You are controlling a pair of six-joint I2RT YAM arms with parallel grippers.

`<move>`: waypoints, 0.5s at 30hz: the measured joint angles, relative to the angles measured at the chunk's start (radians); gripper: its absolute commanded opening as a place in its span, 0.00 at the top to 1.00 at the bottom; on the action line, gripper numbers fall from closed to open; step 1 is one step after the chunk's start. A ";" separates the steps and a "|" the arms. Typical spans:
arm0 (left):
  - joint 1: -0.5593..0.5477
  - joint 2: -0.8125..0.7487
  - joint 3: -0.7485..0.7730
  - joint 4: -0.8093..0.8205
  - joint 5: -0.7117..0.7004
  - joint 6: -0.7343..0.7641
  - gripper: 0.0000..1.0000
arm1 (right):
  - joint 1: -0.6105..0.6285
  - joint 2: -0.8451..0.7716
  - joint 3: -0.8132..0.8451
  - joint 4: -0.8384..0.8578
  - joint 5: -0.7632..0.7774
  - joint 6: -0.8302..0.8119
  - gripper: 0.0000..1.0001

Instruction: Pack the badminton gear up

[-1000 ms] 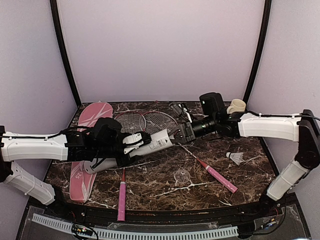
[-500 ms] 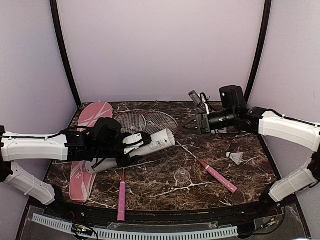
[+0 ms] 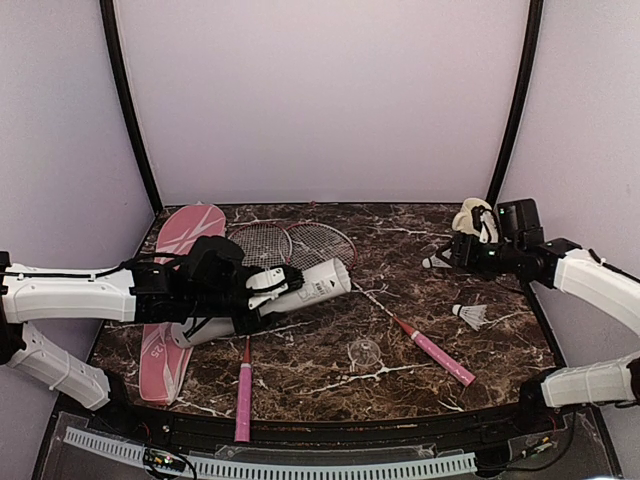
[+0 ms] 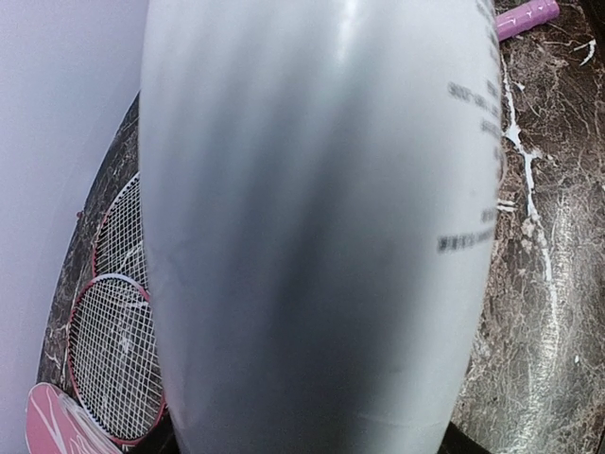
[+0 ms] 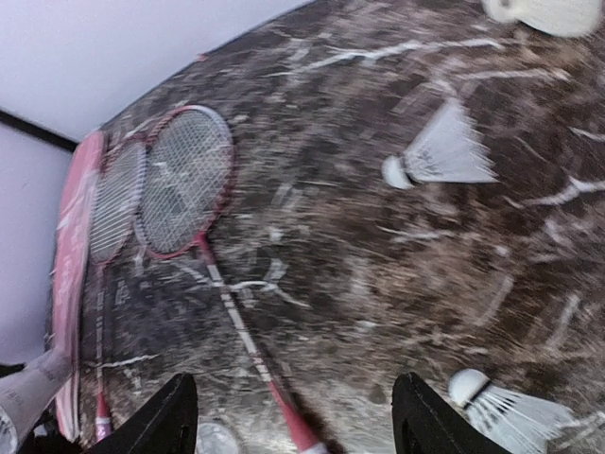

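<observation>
My left gripper [image 3: 258,294] is shut on the white tube [image 3: 318,283], holding it tilted above the table with its open end toward the right. The tube [image 4: 321,236] fills the left wrist view. Two red-rimmed racquets [image 3: 262,243] [image 3: 322,240] lie side by side behind it, their pink handles [image 3: 243,398] [image 3: 437,357] pointing toward me. The pink cover [image 3: 186,231] lies at the left under my left arm. My right gripper [image 3: 450,253] [image 5: 302,426] hovers open and empty at the far right. One shuttlecock [image 5: 440,151] lies ahead of it and another [image 5: 506,407] sits by its right finger.
A cream mug [image 3: 474,214] stands at the back right corner, right beside my right wrist. A small clear lid [image 3: 365,352] lies on the dark marble table [image 3: 330,400] between the two handles. Black frame posts rise at both back corners.
My right gripper has pulled back from the tube's open end to the far right by the mug, and its jaws have opened. The left arm and the tube have stayed still.
</observation>
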 measured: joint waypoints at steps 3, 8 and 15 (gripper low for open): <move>-0.002 0.000 0.000 0.000 -0.001 0.000 0.37 | -0.054 -0.010 -0.053 -0.060 0.109 0.069 0.30; -0.005 0.000 0.000 0.000 -0.004 0.001 0.37 | -0.116 -0.088 -0.135 -0.151 0.262 0.170 0.22; -0.007 0.000 0.000 0.000 -0.004 0.001 0.37 | -0.154 -0.166 -0.224 -0.159 0.321 0.258 0.32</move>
